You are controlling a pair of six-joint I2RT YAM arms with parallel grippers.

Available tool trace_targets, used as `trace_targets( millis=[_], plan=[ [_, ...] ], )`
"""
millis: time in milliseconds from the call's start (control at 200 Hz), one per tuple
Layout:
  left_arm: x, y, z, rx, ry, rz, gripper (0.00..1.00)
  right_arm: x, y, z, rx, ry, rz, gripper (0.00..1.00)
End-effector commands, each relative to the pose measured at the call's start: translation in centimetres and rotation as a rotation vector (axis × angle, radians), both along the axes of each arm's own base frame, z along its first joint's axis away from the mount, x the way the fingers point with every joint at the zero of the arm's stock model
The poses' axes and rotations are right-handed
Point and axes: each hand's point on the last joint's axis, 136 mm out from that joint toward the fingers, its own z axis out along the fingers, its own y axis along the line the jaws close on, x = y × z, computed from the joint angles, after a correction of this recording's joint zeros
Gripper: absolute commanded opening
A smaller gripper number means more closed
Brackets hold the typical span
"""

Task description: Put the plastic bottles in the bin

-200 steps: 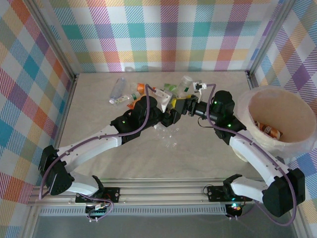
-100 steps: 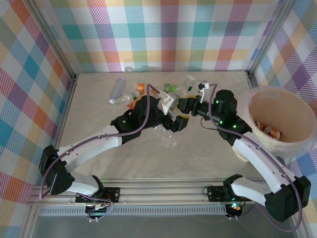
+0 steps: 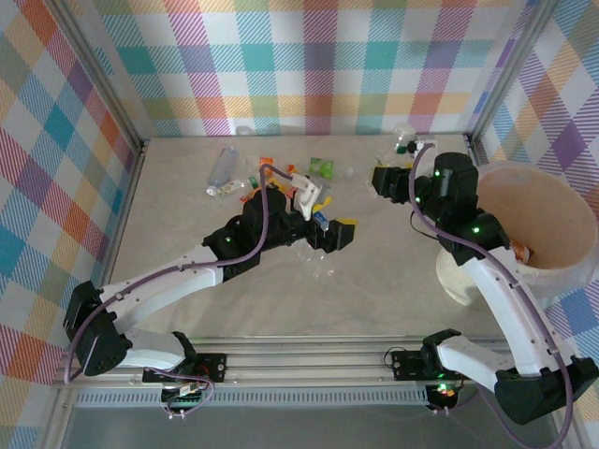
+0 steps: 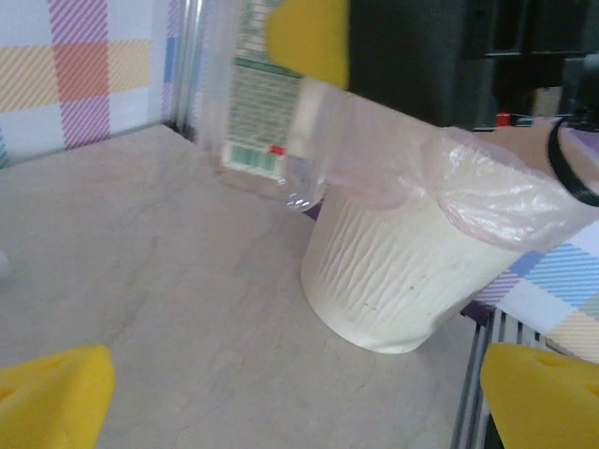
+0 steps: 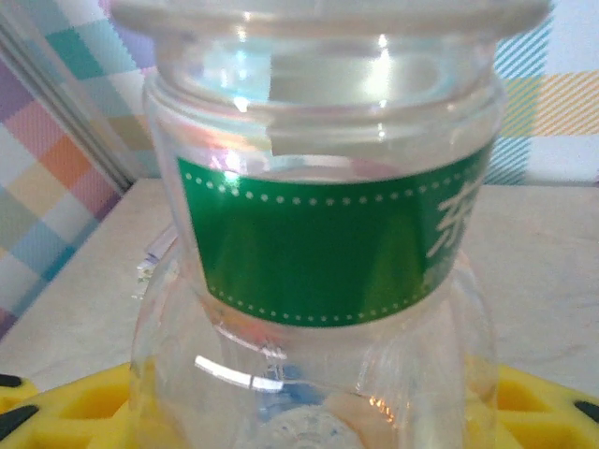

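**Item:** bottle point(image 5: 328, 253), clear plastic, held above the table point(image 3: 393, 271) near the bin point(image 3: 552, 271).
**Label:** green band with white dotted borders. It carried part of a white character, unreadable, and a barcode on the pale side.
**Grip:** right gripper point(image 5: 314, 407) pinched it between yellow pads; left gripper point(image 3: 334, 232) was spread wide and empty.
**Room:** the bin sat at the table's right edge, with bare tabletop to its left. Other bottles point(image 3: 253, 178) lay heaped farther back.

Top camera looks down, sharing the bin point(image 4: 393, 281) with the left wrist's view (low, sideways).
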Motion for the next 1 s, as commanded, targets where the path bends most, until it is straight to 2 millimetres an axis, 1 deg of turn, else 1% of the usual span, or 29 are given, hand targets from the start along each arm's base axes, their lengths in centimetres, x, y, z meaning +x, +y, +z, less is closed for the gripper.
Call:
trace_targets(
  millis=[0, 65, 180, 385, 465, 510, 575, 695, 765, 850, 920, 995],
  plan=[
    [0.5, 1.2, 1.1, -0.033, -0.014, 0.092, 1.00, -1.4, -2.8, 2.8, -0.105, -0.071, -0.055, 0.44],
    [1.1, 1.8, 0.5, -0.014, -0.006, 0.139, 1.00, -2.1, -3.8, 3.8, -0.116, -0.086, -0.064, 0.44],
    [2.0, 2.6, -0.3, -0.003, 0.012, 0.212, 1.00, -2.9, -5.8, 4.9, -0.129, -0.083, -0.093, 0.44],
    [3.6, 3.9, -1.0, -0.026, 0.031, 0.336, 1.00, -3.3, -11.4, 4.9, -0.174, -0.002, -0.267, 0.44],
    [4.0, 3.9, -1.3, -0.026, 0.042, 0.354, 1.00, -3.3, -13.4, 4.7, -0.165, 0.023, -0.331, 0.44],
    [4.1, 3.7, -1.5, -0.023, 0.046, 0.355, 1.00, -3.4, -14.1, 4.6, -0.155, 0.037, -0.349, 0.44],
    [4.2, 3.5, -1.6, -0.017, 0.055, 0.355, 1.00, -3.4, -15.4, 3.9, -0.157, 0.080, -0.382, 0.44],
    [4.5, 3.4, -1.9, -0.012, 0.070, 0.362, 1.00, -3.3, -19.2, 1.9, -0.151, 0.187, -0.495, 0.44],
    [4.8, 3.4, -2.0, -0.015, 0.077, 0.379, 1.00, -3.6, -21.1, 0.8, -0.133, 0.243, -0.554, 0.44],
    [5.2, 3.5, -2.2, -0.022, 0.093, 0.402, 1.00, -4.3, -23.5, -0.3, -0.156, 0.298, -0.652, 0.45],
    [5.6, 3.5, -2.4, -0.030, 0.107, 0.417, 1.00, -4.8, -24.7, -0.9, -0.171, 0.340, -0.704, 0.46],
    [6.1, 3.4, -2.7, -0.035, 0.124, 0.431, 1.00, -5.1, -25.4, -1.8, -0.183, 0.397, -0.731, 0.47]
  ],
)
